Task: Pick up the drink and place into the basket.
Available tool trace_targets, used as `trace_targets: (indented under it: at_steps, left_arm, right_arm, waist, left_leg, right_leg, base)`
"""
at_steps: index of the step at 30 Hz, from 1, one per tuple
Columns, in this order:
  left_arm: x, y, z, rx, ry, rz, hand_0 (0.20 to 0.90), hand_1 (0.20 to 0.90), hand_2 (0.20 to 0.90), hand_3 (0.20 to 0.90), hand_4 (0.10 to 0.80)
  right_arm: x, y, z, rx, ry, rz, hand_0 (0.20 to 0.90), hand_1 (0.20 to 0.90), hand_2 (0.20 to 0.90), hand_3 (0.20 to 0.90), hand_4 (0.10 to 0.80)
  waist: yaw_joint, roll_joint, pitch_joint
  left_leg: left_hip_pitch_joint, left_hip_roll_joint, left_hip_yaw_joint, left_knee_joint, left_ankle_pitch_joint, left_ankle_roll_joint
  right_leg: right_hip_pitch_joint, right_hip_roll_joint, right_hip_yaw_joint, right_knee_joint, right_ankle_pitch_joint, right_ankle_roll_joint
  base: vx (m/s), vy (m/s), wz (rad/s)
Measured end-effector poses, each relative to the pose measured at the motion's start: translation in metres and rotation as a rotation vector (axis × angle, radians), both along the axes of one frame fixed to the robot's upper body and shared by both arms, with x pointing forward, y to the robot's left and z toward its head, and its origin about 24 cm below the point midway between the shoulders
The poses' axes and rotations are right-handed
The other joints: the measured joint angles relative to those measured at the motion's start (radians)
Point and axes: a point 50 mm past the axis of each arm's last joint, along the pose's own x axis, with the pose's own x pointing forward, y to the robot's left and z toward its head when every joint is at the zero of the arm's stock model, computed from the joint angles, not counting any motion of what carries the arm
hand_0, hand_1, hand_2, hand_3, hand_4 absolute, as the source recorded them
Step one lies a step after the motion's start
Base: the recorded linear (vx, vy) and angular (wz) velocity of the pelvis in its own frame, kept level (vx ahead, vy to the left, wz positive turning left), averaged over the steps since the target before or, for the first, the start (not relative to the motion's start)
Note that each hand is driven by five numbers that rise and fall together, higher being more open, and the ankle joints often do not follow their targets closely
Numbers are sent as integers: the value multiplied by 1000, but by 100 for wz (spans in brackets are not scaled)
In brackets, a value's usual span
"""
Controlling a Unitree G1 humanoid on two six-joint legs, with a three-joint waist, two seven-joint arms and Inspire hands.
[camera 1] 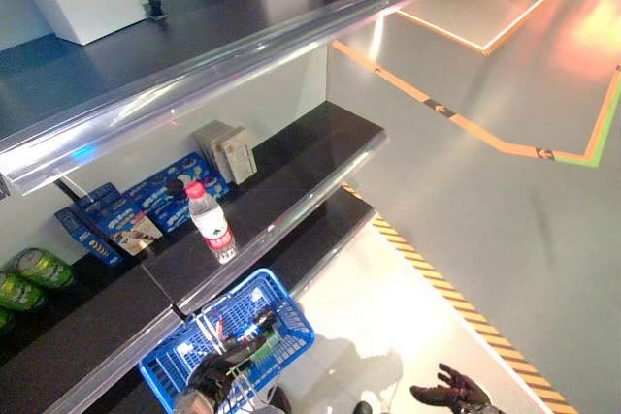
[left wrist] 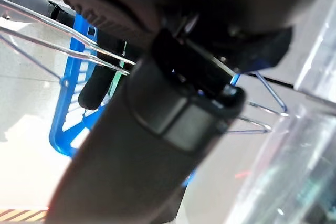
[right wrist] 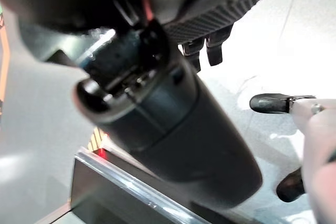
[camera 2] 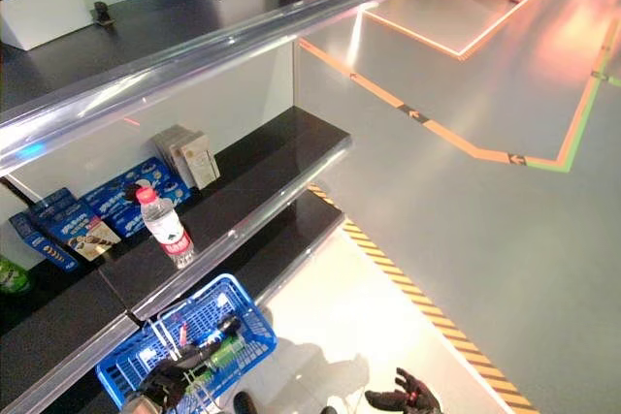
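no legible text, bottle (camera 1: 211,221) label and blue boxes (camera 1: 107,220) print unreadable

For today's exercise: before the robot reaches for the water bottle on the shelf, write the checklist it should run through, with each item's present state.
1. Water bottle upright near the middle shelf's front edge, nothing on it: ok.
2. Right hand empty, fingers spread, low over the floor: ok.
3. Left hand curled round the blue basket's wire handle: ok.
4. Basket below the shelf, open top facing up: ok.
5. Room left in the basket: cannot tell; the left hand hides much of the inside.
6. Space beside the bottle: probably ok; the blue boxes lie behind it, apart.
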Motion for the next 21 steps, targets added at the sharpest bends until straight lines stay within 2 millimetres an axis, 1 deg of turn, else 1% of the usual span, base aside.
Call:
trace_targets:
  at_steps: [1,2,3,4,5,6,7,8,9,10,11,12,13,14,15,16,17,18,19,20,21]
  left_arm:
    - [-4,2,-1,-6,4,33,300,300,300,200,100]
    - [-5,2,-1,-9,4,38,300,300,300,200,100]
    - [-5,1,-1,-11,5,35,300,300,300,200,100]
    - [-5,-1,-2,-18,6,32,300,300,300,200,100]
    - [-5,-3,-2,-25,7,29,300,300,300,200,100]
    - [-3,-5,-2,-29,5,21,300,300,300,200,100]
    - [-5,-5,-3,-34,16,16,300,300,300,200,100]
    - [-5,-7,-4,-37,27,-5,300,300,300,200,100]
    - [-5,-7,-3,-31,27,-30,300,300,300,200,100]
    - [-7,-6,-4,-26,33,-33,300,300,300,200,100]
    - [-13,-3,-5,-20,55,-28,300,300,300,200,100]
    - [-18,-1,-5,-19,62,-15,300,300,300,200,100]
    - [-18,0,-5,-15,65,-12,300,300,300,200,100]
    - [-17,2,-4,-6,64,-10,300,300,300,200,100]
    - [-17,4,-4,0,63,-14,300,300,300,200,100]
    - [-16,8,-3,14,62,-15,300,300,300,200,100]
    - [-17,10,-2,22,68,-11,300,300,300,200,100]
    - [-19,13,-2,28,74,-10,300,300,300,200,100]
    - [-22,15,-2,34,78,-8,300,300,300,200,100]
    - [-22,19,0,45,77,-15,300,300,300,200,100]
    - [-24,17,-2,41,81,-15,300,300,300,200,100]
  right_arm:
    - [-2,1,-1,1,5,0,900,900,900,900,800]
    - [-1,0,0,-5,7,9,900,900,900,900,800]
    - [-1,-1,0,-9,7,15,900,900,900,900,800]
    - [1,-2,1,-12,2,19,900,900,900,900,800]
    - [4,-2,1,-12,-4,21,900,900,900,900,800]
    - [8,-1,3,-11,-21,23,900,900,900,900,800]
    - [8,-2,3,-11,-26,22,900,900,900,900,800]
    - [5,-2,3,-11,-20,21,900,900,900,900,800]
    - [5,-1,3,-9,-21,22,900,900,900,900,800]
    - [5,0,3,-7,-23,24,900,900,900,900,800]
    - [4,1,2,-1,-21,33,900,900,900,900,800]
    - [4,1,2,0,-23,34,900,900,900,900,800]
    - [5,1,2,0,-26,32,900,900,900,900,800]
    - [4,1,2,2,-25,24,900,900,900,900,800]
    - [4,0,2,2,-23,23,900,900,900,900,800]
    - [3,0,2,6,-22,9,900,900,900,900,800]
    - [2,0,1,8,-19,-3,900,900,900,900,800]
    - [0,-1,1,7,-13,-10,900,900,900,900,800]
    - [-2,-1,0,6,-7,-19,900,900,900,900,800]
    - [-5,0,-1,9,1,-26,900,900,900,900,800]
    - [-8,-2,-1,0,15,-32,900,900,900,900,800]
  waist:
    - [0,-4,-3]
    - [12,-11,-7]
    - [17,-7,-7]
    - [25,-1,-4]
    - [30,12,-5]
    - [31,26,-2]
    - [24,30,-2]
    - [26,34,-8]
    - [33,32,-12]
    - [31,27,-15]
    - [24,20,-32]
    - [24,20,-35]
    - [24,21,-36]
    - [17,26,-34]
    - [15,27,-34]
    - [16,28,-33]
    - [11,29,-32]
    - [9,25,-34]
    - [8,4,-42]
    - [5,-22,-43]
    - [4,-24,-40]
  left_leg:
    - [12,-10,-2,1,-6,7]
    - [30,-29,-6,-9,-16,7]
    - [36,-34,-8,-13,-20,8]
    - [46,-37,-18,-13,-30,12]
    - [54,-37,-25,-13,-38,14]
    - [59,-41,-45,-14,-48,19]
    - [68,-41,-64,-14,-52,22]
    - [78,-45,-102,-16,-60,29]
    - [93,-60,-138,-21,-80,48]
    - [100,-68,-151,-20,-81,52]
    - [101,-75,-185,-13,-81,52]
    - [98,-75,-207,-13,-82,53]
    - [100,-70,-251,-13,-88,59]
    - [92,-55,-286,-13,-85,53]
    - [90,-52,-304,-12,-81,49]
    - [83,-40,-346,-12,-78,45]
    - [82,-33,-381,-12,-77,42]
    - [83,-33,-409,-12,-76,42]
    - [83,-45,-430,-11,-76,30]
    - [77,-68,-431,-6,-86,6]
    - [87,-69,-453,-4,-90,-14]
  right_leg:
    - [10,-11,0,12,-9,17]
    - [22,-20,-10,21,-21,30]
    - [23,-24,-14,36,-31,36]
    - [20,-39,-21,82,-58,50]
    - [5,-54,-23,148,-81,65]
    - [-19,-78,-23,263,-115,94]
    - [-39,-99,-22,347,-132,110]
    - [-82,-143,-14,504,-145,130]
    - [-158,-216,7,704,-140,140]
    - [-179,-237,12,746,-137,135]
    - [-187,-255,13,740,-148,138]
    - [-185,-244,14,684,-144,139]
    - [-193,-233,20,620,-143,133]
    - [-179,-196,43,503,-135,132]
    - [-178,-185,42,461,-132,128]
    - [-180,-160,54,358,-107,112]
    - [-165,-136,79,244,-55,110]
    - [-152,-125,101,131,11,105]
    - [-132,-118,140,21,87,101]
    - [-130,-143,163,25,167,106]
    - [-115,-158,172,48,132,111]
  base:
    - [204,109,8]
    - [221,130,12]
    - [168,135,21]
    - [178,154,31]
    - [181,152,46]
    - [149,104,55]
    - [106,23,85]
    - [96,-84,97]
    - [82,-116,86]
    - [53,-165,85]
    - [66,-190,81]
    - [84,-231,91]
    - [57,-288,93]
    - [29,-216,86]
    - [40,-235,96]
    - [93,-202,90]
    - [92,-215,108]
    - [95,-226,110]
    - [101,-291,114]
    - [119,-345,114]
    - [113,-371,94]
